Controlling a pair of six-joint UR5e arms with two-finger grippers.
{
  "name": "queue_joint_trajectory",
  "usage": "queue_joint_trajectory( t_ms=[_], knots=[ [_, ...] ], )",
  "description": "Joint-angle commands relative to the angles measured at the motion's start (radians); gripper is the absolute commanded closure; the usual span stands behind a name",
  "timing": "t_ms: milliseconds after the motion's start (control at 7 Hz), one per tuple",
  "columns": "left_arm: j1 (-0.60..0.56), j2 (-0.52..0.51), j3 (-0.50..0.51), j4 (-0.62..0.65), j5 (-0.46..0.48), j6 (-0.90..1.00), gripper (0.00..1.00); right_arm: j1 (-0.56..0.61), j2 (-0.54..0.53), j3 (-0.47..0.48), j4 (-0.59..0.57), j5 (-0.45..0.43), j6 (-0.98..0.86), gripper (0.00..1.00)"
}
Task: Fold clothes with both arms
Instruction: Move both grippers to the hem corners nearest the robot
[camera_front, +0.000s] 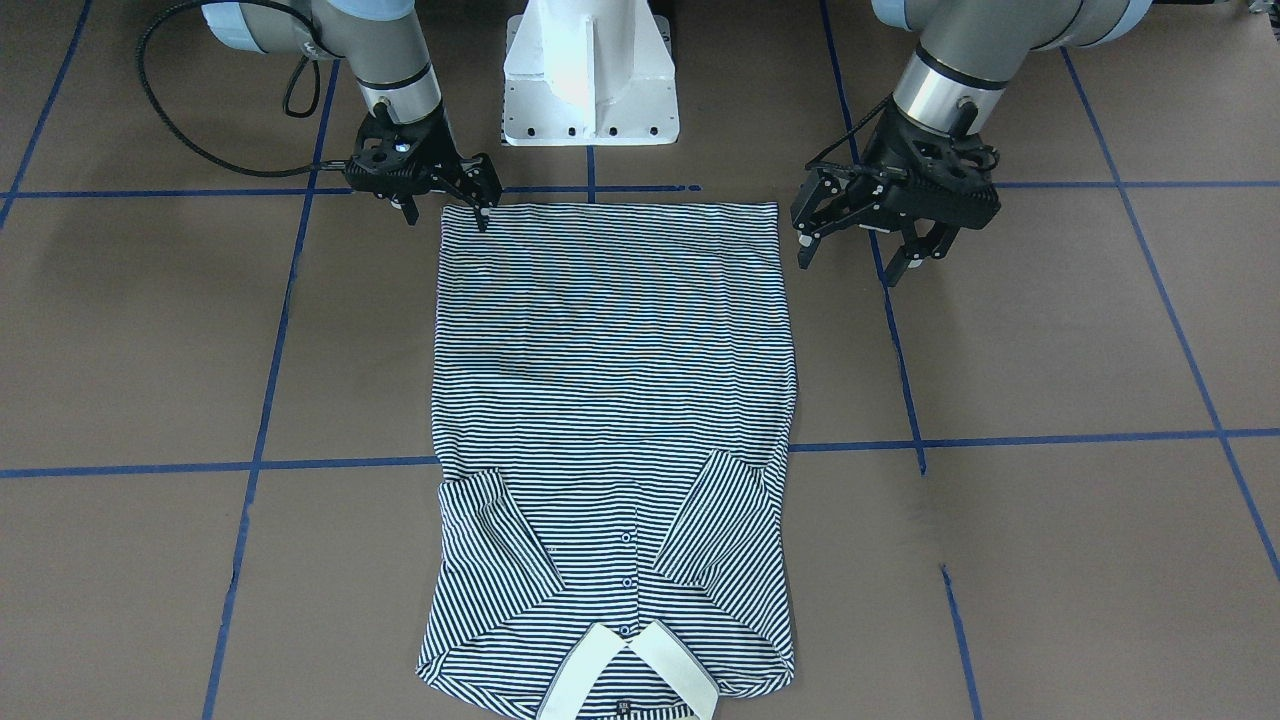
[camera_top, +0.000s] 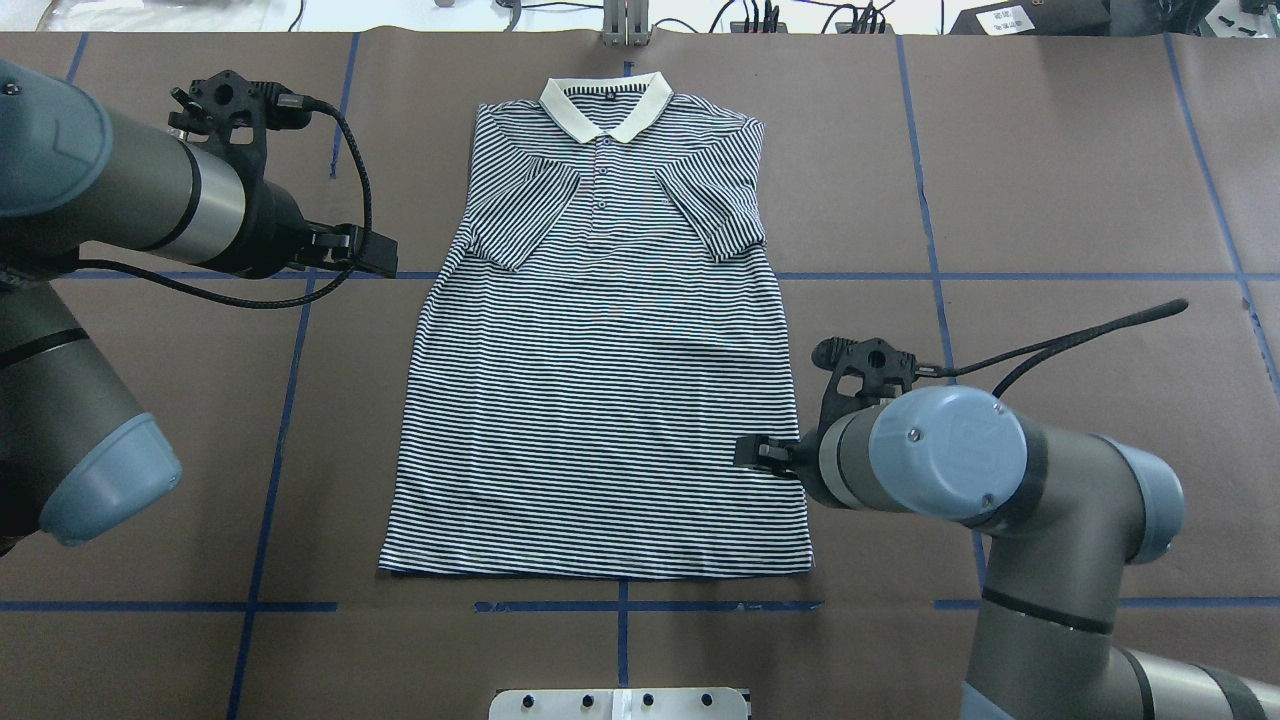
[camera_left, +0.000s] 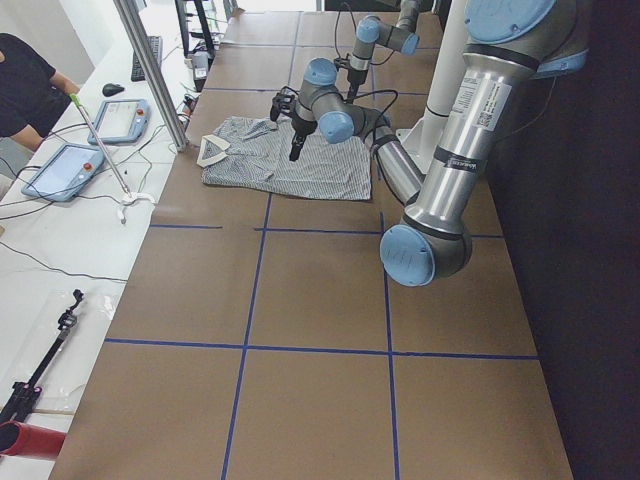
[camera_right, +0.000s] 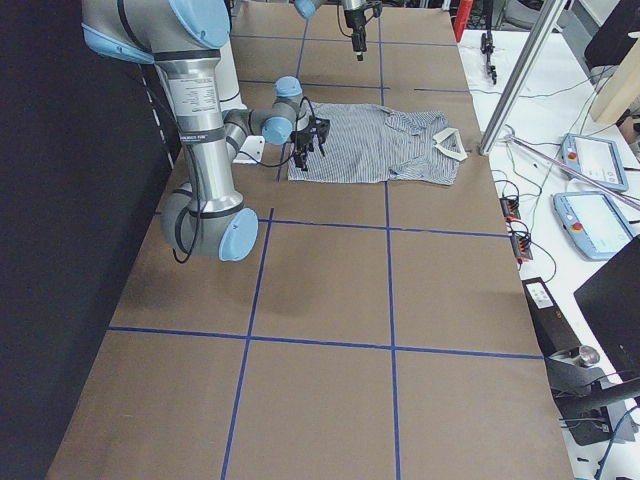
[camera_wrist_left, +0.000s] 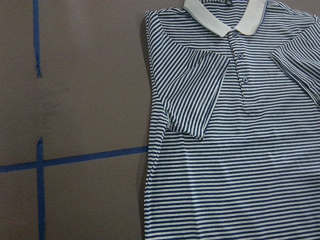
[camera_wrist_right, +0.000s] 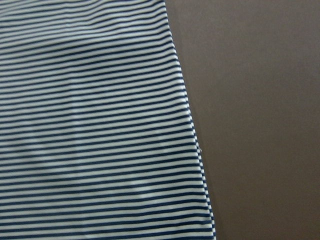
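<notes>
The right gripper (camera_front: 447, 215) is hovering low, jaws apart, at its hem corner of the polo shirt (camera_front: 610, 380). The left gripper (camera_front: 850, 262), likewise spread and empty, is hanging higher, just off the opposite long edge. The shirt is lying flat and face up mid-worktop (camera_front: 1050, 340), hem toward the robot's edge, both sleeves turned in over the chest. The hem-to-collar fold seems to be starting; each gripper is needing to pinch its own hem corner first.

overhead and front views face each other above the same shirt (camera_top: 600, 400).
</notes>
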Motion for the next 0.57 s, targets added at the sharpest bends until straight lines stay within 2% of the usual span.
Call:
queue_joint_trajectory(
  t_ms=[0,429],
  knots=[
    [0.002,-0.006,-0.005,0.001,0.001,-0.002,0.0,-0.073,0.004,-0.055,0.0,-0.021,0.007,0.0],
    [-0.001,-0.016,-0.013,0.002,-0.001,-0.002,0.0,-0.087,0.003,-0.073,-0.001,-0.017,0.017,0.01]
  ],
)
